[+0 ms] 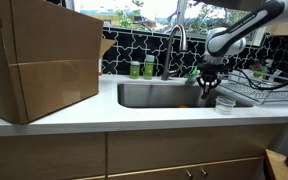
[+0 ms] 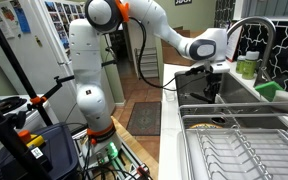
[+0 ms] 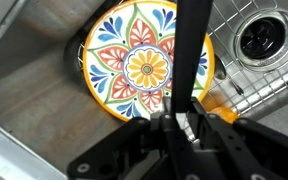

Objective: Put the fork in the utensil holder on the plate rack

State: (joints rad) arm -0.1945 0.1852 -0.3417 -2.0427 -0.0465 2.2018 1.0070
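In the wrist view my gripper is shut on the fork, of which only a long dark handle shows, running from the jaws to the top edge. The fork hangs over a colourful flower-patterned plate lying in the steel sink. In both exterior views the gripper is above the sink basin. The silver wire plate rack stands on the counter beside the sink. I cannot make out the utensil holder.
A small clear plastic cup stands on the counter at the sink's front edge. The faucet rises behind the basin, with green bottles beside it. A big cardboard box fills the counter's far end. The drain sits next to the plate.
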